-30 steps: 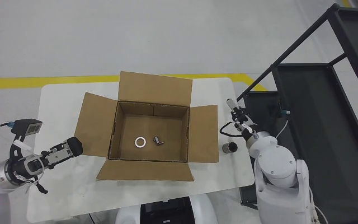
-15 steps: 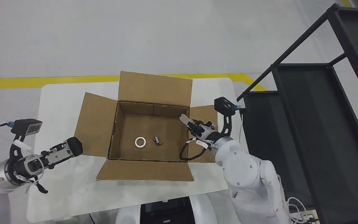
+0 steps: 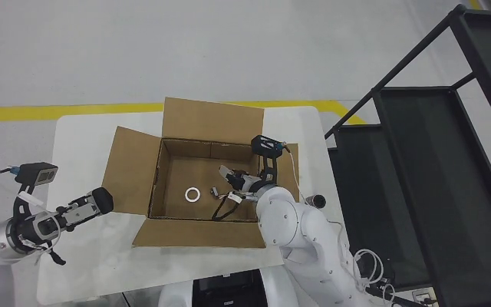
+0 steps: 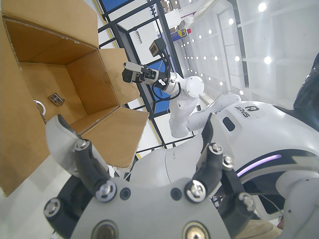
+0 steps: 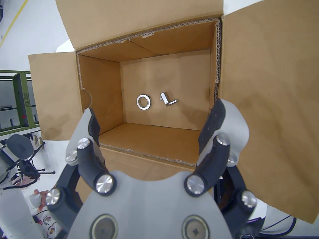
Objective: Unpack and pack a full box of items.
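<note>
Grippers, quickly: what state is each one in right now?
Left gripper: open, empty.
Right gripper: open, empty, over the box.

Lettering runs down a white wall sign [image 4: 149,6] behind the black rack [image 4: 124,16], seen from the left wrist. A shorter line of print stands on a pale panel [image 4: 137,37] inside it. A blue-and-yellow spray can [image 4: 180,32] carries a label; a green frame [image 5: 18,95], seen from the right wrist, bears a small tag [image 5: 25,98].
</note>
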